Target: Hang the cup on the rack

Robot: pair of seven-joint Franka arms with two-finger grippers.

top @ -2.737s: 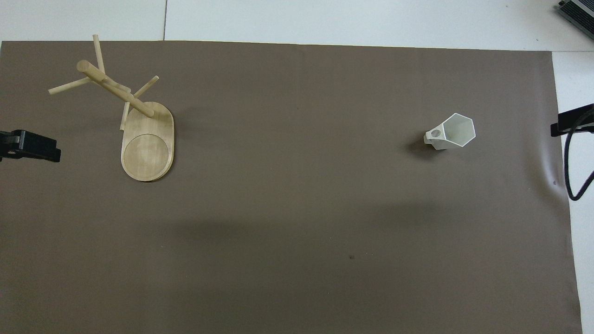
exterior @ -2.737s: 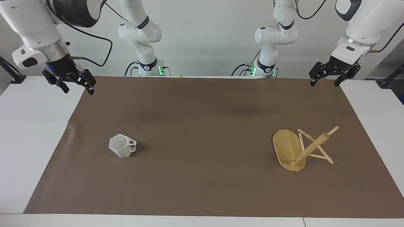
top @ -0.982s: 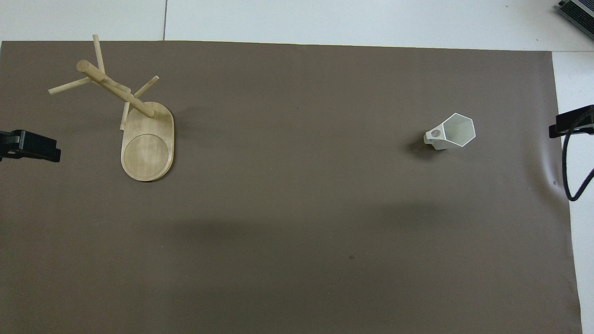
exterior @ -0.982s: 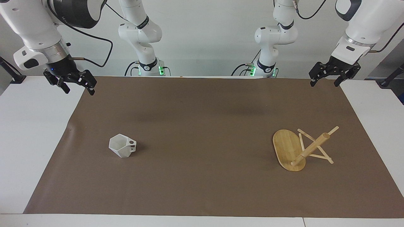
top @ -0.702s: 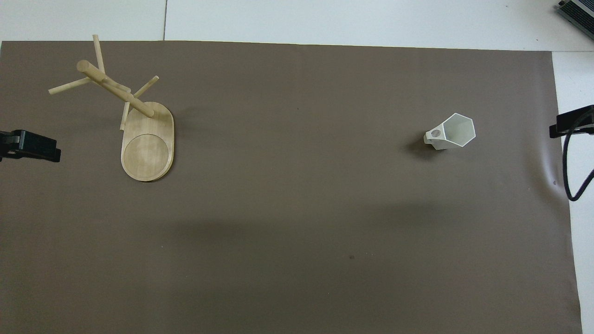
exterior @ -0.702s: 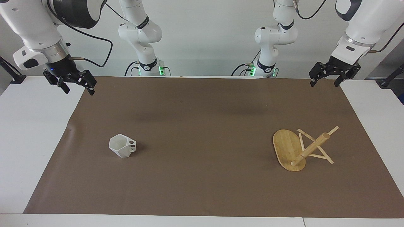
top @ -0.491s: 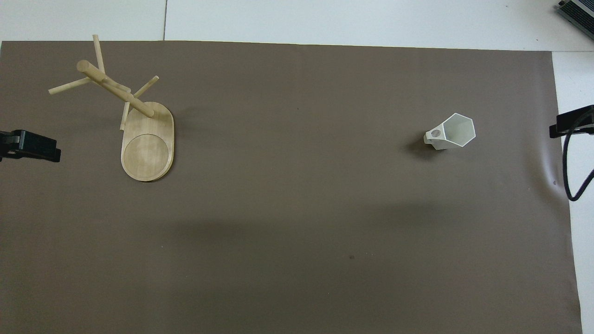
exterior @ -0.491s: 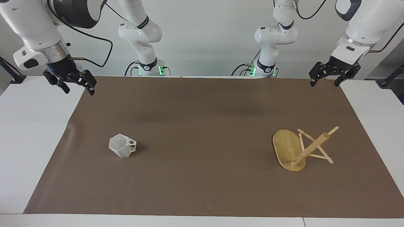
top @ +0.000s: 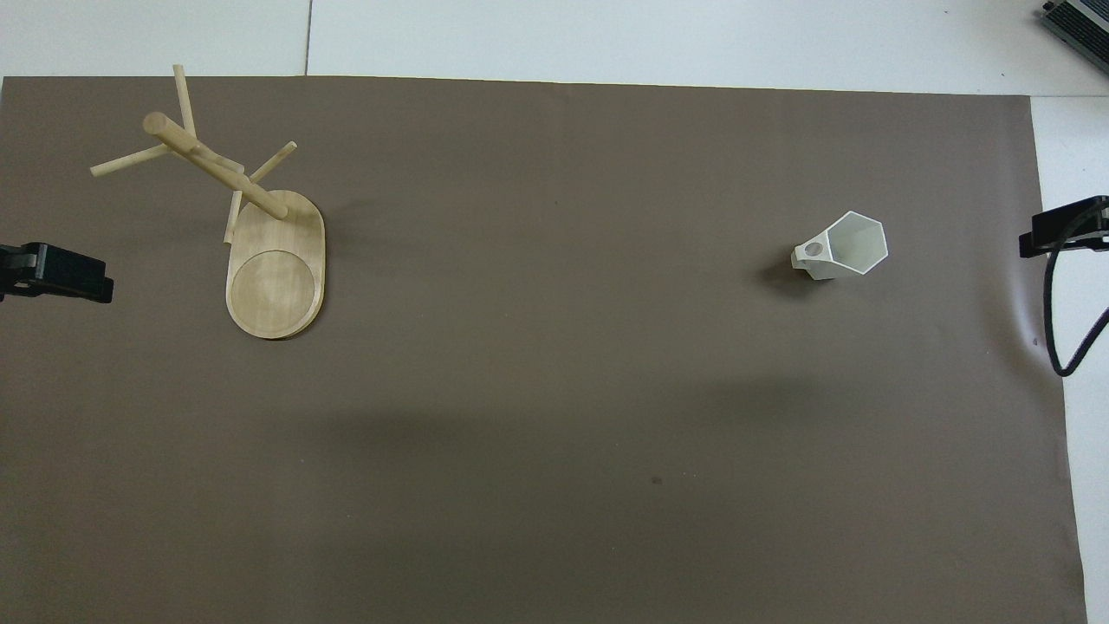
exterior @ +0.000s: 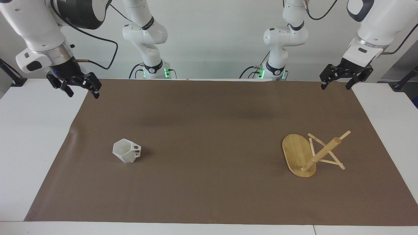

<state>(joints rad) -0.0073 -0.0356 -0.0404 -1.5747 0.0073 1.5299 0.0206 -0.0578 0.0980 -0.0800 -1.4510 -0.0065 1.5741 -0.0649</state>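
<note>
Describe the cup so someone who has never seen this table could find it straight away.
Start from the brown mat that covers most of the table, and go toward the right arm's end. The cup stands alone there on the mat, upright, well apart from the bamboo rack at the left arm's end. It is the only white thing on the mat: small, with angular faceted sides and a blocky handle pierced by a round hole.
</note>
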